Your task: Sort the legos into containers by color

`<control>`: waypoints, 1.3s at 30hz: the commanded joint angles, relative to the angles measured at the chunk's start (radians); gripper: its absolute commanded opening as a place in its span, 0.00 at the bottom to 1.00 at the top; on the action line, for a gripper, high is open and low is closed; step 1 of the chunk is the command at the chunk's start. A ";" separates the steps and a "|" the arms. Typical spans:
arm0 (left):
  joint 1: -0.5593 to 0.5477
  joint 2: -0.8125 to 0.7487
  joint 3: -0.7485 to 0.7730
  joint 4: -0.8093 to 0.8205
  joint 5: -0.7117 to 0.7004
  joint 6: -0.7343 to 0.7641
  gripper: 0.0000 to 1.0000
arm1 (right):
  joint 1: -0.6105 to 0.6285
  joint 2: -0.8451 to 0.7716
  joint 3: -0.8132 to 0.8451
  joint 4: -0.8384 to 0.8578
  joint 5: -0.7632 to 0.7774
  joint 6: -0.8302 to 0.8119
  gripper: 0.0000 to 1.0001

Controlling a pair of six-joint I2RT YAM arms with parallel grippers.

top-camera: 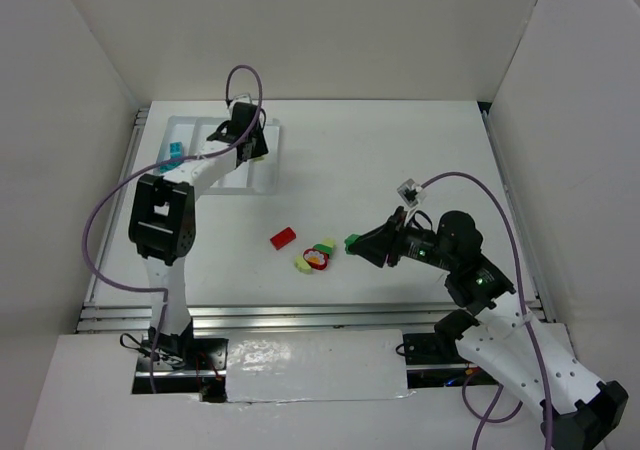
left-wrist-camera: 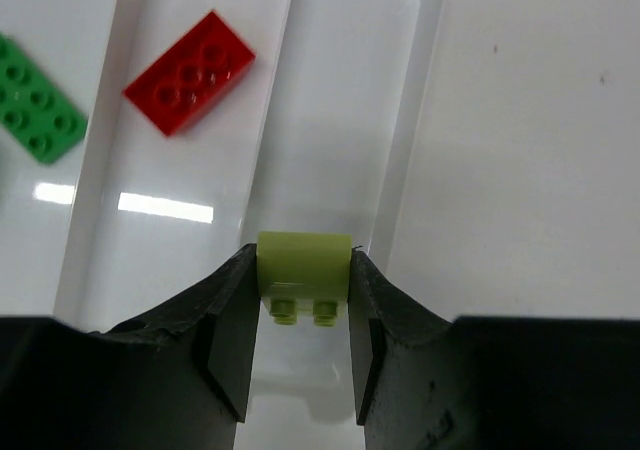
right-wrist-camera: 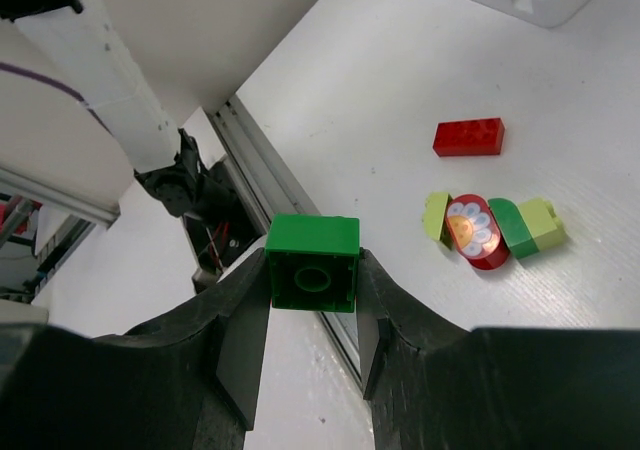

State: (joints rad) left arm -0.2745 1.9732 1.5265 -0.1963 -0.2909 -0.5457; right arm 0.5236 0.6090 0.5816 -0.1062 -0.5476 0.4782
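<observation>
Legos (top-camera: pixel 315 256): top view, small cluster plus red brick (top-camera: pixel 283 237) loose mid-surface (top-camera: pixel 420 150); tray (top-camera: pixel 258 178) at back left. Left wrist: left fingers (left-wrist-camera: pixel 225 330) clamped on yellow-green brick (left-wrist-camera: pixel 303 265) over tray's edge compartment; second red brick (left-wrist-camera: pixel 190 72) in the next one. Right wrist: right fingers (right-wrist-camera: pixel 245 340) clamped on green brick (right-wrist-camera: pixel 312 265), near the cluster.

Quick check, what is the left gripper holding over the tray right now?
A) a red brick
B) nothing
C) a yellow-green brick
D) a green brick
C: the left gripper is shut on a yellow-green brick above the tray, while the red brick lies in a neighbouring compartment.
</observation>
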 commanded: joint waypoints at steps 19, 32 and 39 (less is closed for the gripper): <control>0.057 0.247 0.379 -0.040 0.119 0.099 0.86 | 0.012 0.054 -0.048 0.074 -0.083 0.016 0.00; 0.028 -0.521 -0.372 0.245 0.383 -0.105 0.87 | 0.016 0.110 -0.077 0.203 -0.041 0.106 0.00; -0.139 -0.835 -0.638 0.307 0.652 -0.082 0.88 | 0.026 0.159 -0.095 0.339 -0.194 0.149 0.00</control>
State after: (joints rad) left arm -0.3466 1.2121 0.9615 0.0399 0.1577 -0.6247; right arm 0.5407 0.7525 0.4973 0.0940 -0.6357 0.5953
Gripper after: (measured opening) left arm 0.880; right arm 0.423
